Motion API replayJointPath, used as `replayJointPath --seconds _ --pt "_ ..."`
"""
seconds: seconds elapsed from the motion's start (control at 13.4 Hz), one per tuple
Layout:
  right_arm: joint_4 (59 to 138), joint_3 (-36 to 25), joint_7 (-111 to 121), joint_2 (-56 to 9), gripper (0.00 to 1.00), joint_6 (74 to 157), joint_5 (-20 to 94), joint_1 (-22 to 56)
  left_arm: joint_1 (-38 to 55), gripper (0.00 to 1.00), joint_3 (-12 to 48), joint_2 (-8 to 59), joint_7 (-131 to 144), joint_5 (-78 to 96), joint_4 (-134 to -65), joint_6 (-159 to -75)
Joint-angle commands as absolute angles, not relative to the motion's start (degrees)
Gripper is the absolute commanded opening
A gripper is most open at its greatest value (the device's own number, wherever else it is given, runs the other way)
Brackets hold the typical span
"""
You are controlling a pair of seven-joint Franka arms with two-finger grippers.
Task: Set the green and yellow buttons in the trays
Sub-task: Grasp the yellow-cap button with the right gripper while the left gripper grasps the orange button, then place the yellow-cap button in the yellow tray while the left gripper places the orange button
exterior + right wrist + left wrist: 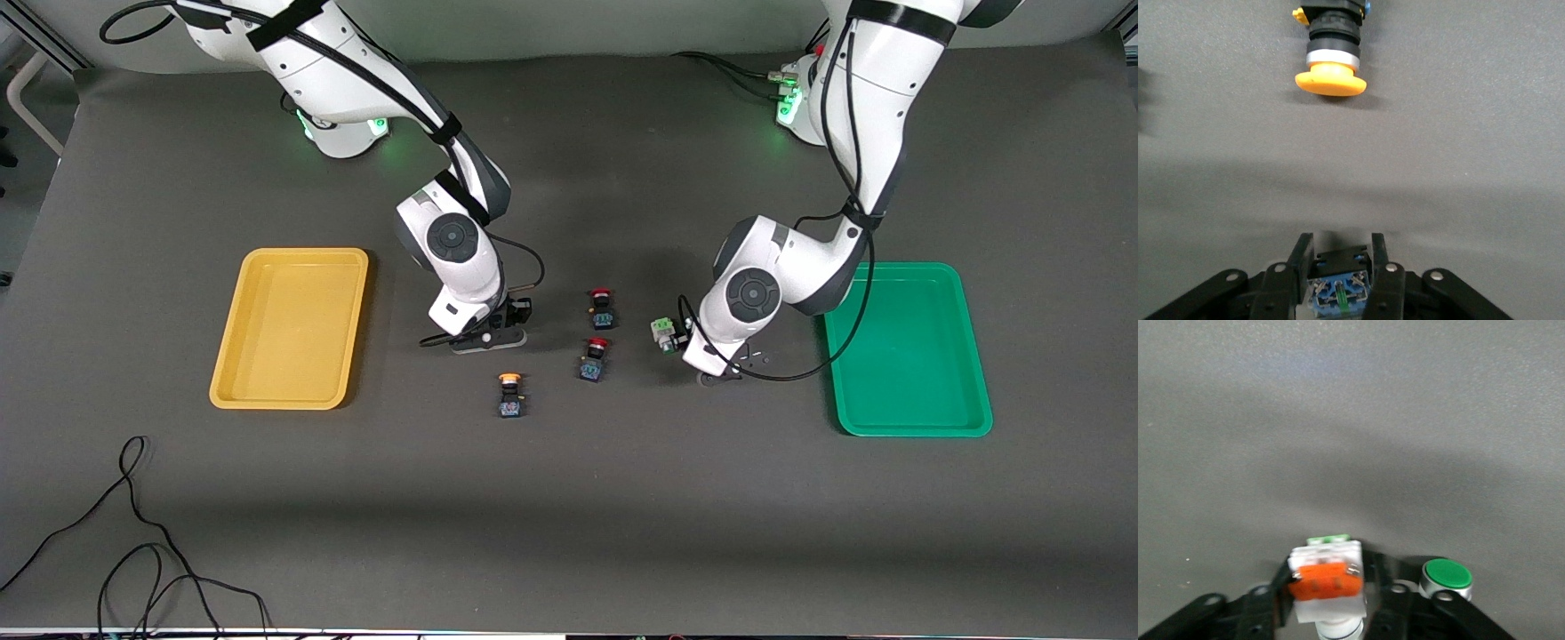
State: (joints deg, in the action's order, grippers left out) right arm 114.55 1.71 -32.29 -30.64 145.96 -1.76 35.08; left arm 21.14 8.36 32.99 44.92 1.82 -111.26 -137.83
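My left gripper (1328,587) is closing on a white-bodied button (1325,583) with an orange-red face, low over the table. A green-capped button (1446,577) lies right beside it. In the front view a white and green button (662,333) shows at the left gripper (689,348), between the red-capped buttons and the green tray (907,347). My right gripper (1338,257) is shut on a black-blue button body (1338,283). In the front view the right gripper (487,336) is low between the yellow tray (289,329) and the red-capped buttons. A yellow-capped button (510,396) lies loose nearer the camera and also shows in the right wrist view (1331,63).
Two red-capped dark buttons (602,307) (594,358) lie between the grippers. Both trays hold nothing. Loose black cables (133,542) lie at the table's near corner toward the right arm's end.
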Motion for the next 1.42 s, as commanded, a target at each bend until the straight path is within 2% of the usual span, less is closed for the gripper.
replayJointPath --seconds 0.0,0.15,0.3,0.52,0.67,0.9,1.05,1.2,1.35 --pt "110.5 1.5 -33.0 -27.2 0.2 135.5 -2.3 35.1 21.4 0.0 7.4 30.6 44.6 0.9 -111.1 -134.6" --pt "104.4 1.3 -32.5 -23.7 0.2 121.9 -0.5 34.5 21.2 0.0 7.1 27.0 43.2 0.4 -109.3 -128.4" --pt "100.2 0.5 -29.2 -20.4 0.2 113.2 1.5 32.0 19.5 0.0 7.1 22.3 39.3 0.4 -105.3 -117.1" --pt "100.0 -1.8 -17.7 -15.7 0.2 108.9 1.5 25.4 14.5 0.0 7.1 16.6 29.7 0.4 -97.1 -98.3" --pt "101.1 -8.5 -12.2 -13.8 0.18 107.0 1.5 24.2 7.5 0.0 7.1 15.4 17.7 0.4 -93.5 -90.7" --pt "104.7 -20.9 -0.1 -13.4 0.18 108.6 2.4 24.1 -1.8 0.0 7.1 15.6 0.1 -2.8 -94.3 -91.6" --pt "110.9 -28.4 9.5 -14.3 0.18 115.7 7.4 24.0 -5.3 0.0 7.1 16.2 -6.0 -4.6 -96.1 -94.8" --pt "117.0 -30.9 16.2 -18.8 0.18 126.1 11.9 23.4 -8.9 0.0 7.1 17.1 -11.8 -4.8 -99.6 -100.5" --pt "118.7 -30.9 20.5 -24.0 0.18 132.8 16.9 22.0 -11.2 0.0 7.1 17.4 -14.5 -4.7 -105.7 -108.6"
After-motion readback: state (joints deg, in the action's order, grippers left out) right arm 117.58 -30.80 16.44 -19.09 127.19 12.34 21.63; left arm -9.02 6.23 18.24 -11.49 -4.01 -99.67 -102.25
